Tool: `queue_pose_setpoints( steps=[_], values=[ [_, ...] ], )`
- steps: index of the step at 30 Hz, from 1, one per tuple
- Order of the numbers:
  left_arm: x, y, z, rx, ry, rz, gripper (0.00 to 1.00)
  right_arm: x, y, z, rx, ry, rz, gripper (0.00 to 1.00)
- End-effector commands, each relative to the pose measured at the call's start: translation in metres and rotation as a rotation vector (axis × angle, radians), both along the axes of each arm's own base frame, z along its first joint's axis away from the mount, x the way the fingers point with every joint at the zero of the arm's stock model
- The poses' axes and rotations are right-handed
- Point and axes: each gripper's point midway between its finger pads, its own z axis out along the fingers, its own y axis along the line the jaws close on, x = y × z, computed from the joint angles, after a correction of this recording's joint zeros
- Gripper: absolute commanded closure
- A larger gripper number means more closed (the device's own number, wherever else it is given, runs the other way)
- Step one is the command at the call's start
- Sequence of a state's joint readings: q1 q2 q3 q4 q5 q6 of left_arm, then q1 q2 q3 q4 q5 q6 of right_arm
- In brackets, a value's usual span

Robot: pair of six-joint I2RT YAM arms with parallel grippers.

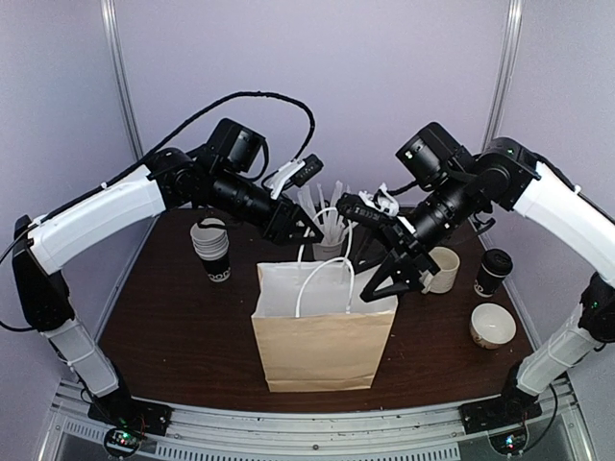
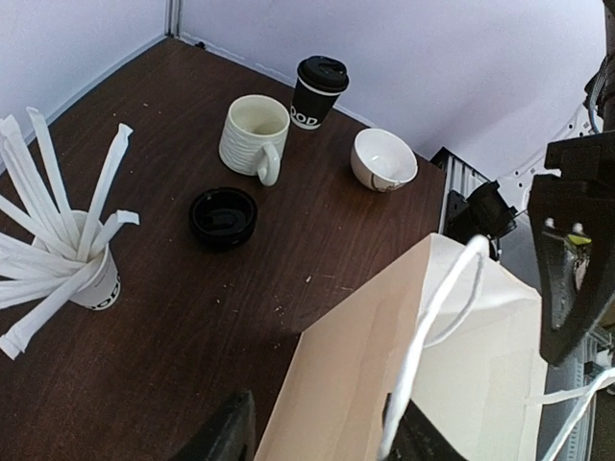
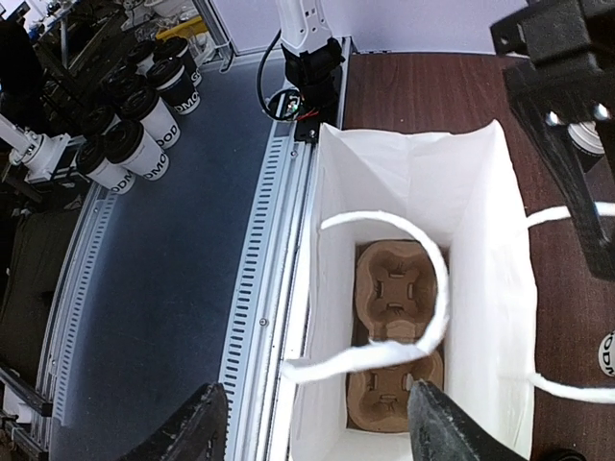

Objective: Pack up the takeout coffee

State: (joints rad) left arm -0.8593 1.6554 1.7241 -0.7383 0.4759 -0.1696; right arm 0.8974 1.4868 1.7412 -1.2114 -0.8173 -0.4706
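- A small black paper takeout cup with white lettering and a round black plastic lid [image 1: 492, 271] stands upright at the far right of the dark brown wooden table [image 1: 173, 336]. It is outside the bag and well apart from both claws.
- A ribbed white ceramic mug [image 1: 444, 269] stands just to the left of that cup. A round white bowl [image 1: 492, 325] sits in front of the cup, nearer the front edge.
- A brown paper bag with a white lining and white cord handles [image 1: 322, 346] stands upright and open at the middle front of the table.
- In the right wrist view, a brown moulded-pulp cup carrier [image 3: 394, 288] lies flat on the bag's bottom.
- The left claw [image 2: 322, 434] hangs at the bag's far left rim with its fingers apart. The bag wall and one cord handle run through the gap; I cannot tell whether they touch the fingers.
- The right claw [image 3: 322, 427] hovers above the bag's open mouth at its right rim. Its fingers are spread wide and grip nothing.
- A white paper cup bristling with white wrapped sticks [image 2: 96, 279] stands behind the bag.
- A small round black bowl stands on the table between the stick cup and the mug.
- A stack of black paper cups with white rims [image 1: 211, 250] stands at the far left of the table.
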Motion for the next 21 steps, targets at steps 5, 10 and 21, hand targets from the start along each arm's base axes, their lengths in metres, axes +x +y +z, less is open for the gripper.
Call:
queue_pose_setpoints(
  steps=[5,10,21],
  values=[
    [-0.004,-0.014,0.047,-0.134,-0.057,-0.05,0.68,-0.008,0.024,0.022,0.088,0.015,0.055,0.47],
    [-0.007,-0.01,0.055,-0.149,-0.069,-0.052,0.8,-0.003,0.032,0.028,0.098,0.018,0.047,0.63],
    [-0.015,-0.001,0.093,-0.206,-0.116,-0.053,1.0,0.0,0.034,0.061,0.155,-0.041,0.051,1.0]
  ],
)
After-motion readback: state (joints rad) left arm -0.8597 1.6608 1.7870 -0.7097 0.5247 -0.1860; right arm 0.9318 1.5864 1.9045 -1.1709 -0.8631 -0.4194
